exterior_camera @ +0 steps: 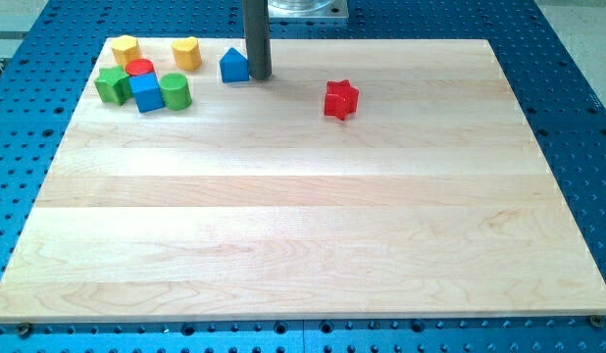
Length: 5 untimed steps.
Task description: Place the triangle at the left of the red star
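The blue triangle block (pixel 234 66) sits near the view's top, left of centre. My tip (pixel 259 75) stands right beside it, on its right side, touching or nearly touching. The red star (pixel 340 99) lies to the right and a little lower, well apart from both.
A cluster at the view's top left: a yellow hexagon-like block (pixel 125 48), a yellow block (pixel 187 53), a red cylinder (pixel 139 69), a green block (pixel 112 85), a blue cube (pixel 146 93) and a green cylinder (pixel 175 90). The wooden board (pixel 303 226) lies on a blue perforated table.
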{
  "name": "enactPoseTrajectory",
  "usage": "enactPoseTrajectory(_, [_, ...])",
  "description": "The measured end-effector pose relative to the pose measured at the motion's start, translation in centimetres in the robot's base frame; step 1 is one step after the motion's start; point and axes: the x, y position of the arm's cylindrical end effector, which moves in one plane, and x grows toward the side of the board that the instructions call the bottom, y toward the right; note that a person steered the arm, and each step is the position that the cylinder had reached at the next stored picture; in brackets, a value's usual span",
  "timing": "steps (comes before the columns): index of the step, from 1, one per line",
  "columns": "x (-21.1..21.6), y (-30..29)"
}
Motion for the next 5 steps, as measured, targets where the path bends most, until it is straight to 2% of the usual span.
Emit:
enactPoseTrajectory(1, [-4.4,0.0])
enactPoseTrajectory(2, [-8.0,-2.6])
enactPoseTrajectory(3, [-5.8,-5.2])
enactPoseTrajectory(5, [2.7,-3.5])
